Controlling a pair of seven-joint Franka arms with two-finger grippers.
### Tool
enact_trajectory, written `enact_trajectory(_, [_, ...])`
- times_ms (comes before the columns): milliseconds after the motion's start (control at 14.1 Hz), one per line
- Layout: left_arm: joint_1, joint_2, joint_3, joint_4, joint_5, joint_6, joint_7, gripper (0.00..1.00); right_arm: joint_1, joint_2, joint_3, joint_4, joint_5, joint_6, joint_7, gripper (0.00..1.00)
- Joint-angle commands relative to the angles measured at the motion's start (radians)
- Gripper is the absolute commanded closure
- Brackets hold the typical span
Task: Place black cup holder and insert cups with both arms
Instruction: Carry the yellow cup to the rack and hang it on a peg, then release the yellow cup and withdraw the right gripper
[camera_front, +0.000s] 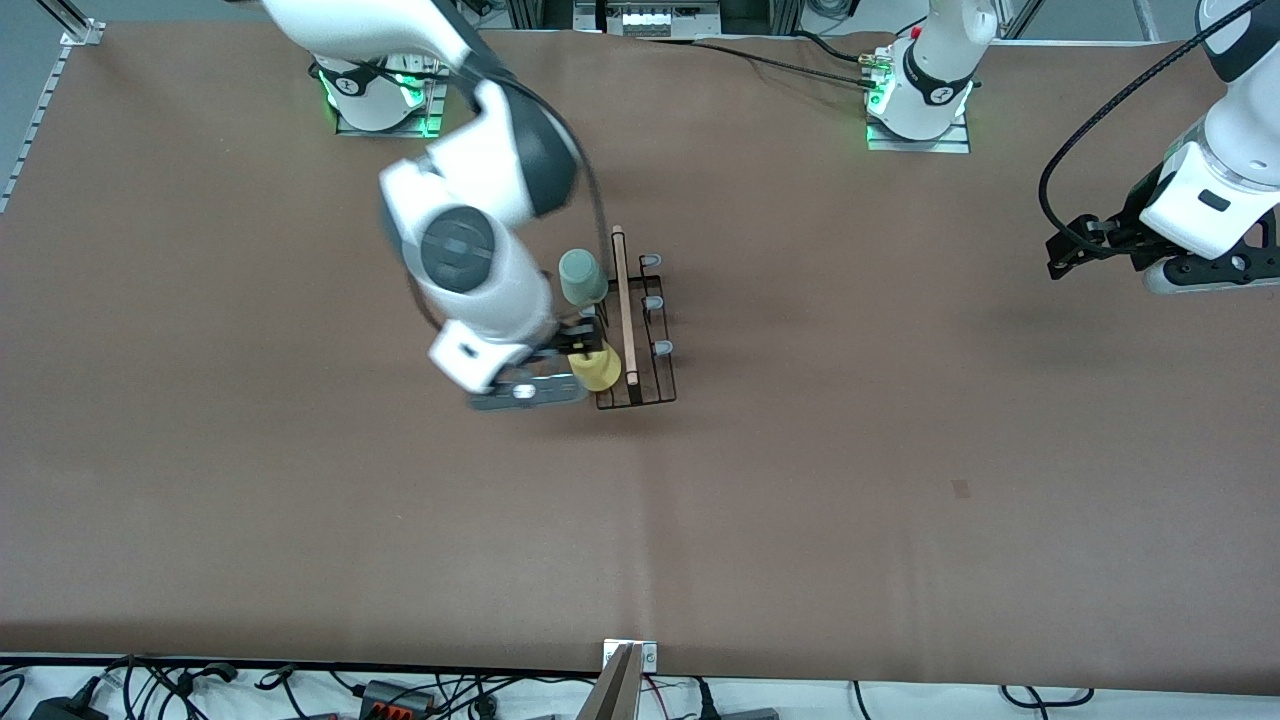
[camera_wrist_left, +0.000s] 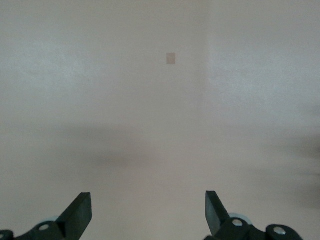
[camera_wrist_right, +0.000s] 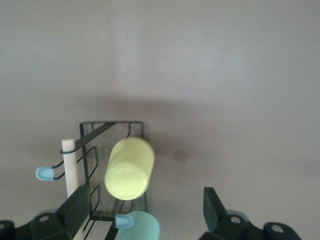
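The black cup holder (camera_front: 640, 335) stands mid-table with its pale wooden rod (camera_front: 622, 305) along the top. A mint green cup (camera_front: 582, 277) and a yellow cup (camera_front: 598, 367) hang tilted on its side toward the right arm's end, the yellow one nearer the front camera. Three blue-capped pegs (camera_front: 653, 302) on its other side are bare. My right gripper (camera_front: 582, 345) is open just beside the yellow cup (camera_wrist_right: 129, 167), which lies ahead of its fingertips; the mint cup (camera_wrist_right: 142, 227) also shows there. My left gripper (camera_front: 1065, 258) waits open and empty over bare table (camera_wrist_left: 147, 196).
A small darker patch (camera_front: 961, 488) marks the brown table cover toward the left arm's end. Cables and a metal bracket (camera_front: 630, 660) line the table edge nearest the front camera. The arm bases (camera_front: 918, 110) stand along the edge farthest from it.
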Motion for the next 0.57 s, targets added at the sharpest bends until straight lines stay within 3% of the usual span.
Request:
enact_trajectory(0, [0.014,-0.003,-0.007,0.015,-0.021,-0.012,0.023,0.0,-0.084,-0.068,-0.011,-0.022,-0.006,-0.03,-0.004,0.0])
enact_trajectory(285, [0.021,-0.003,0.003,0.013,-0.087,-0.059,0.024,0.0,-0.18,-0.121,-0.019,-0.022,-0.028,-0.085,-0.05,0.0])
enact_trajectory(498, [0.021,-0.005,-0.007,0.015,-0.087,-0.107,0.038,0.0,-0.23,-0.156,-0.079,-0.023,-0.022,-0.088,-0.098,0.0])
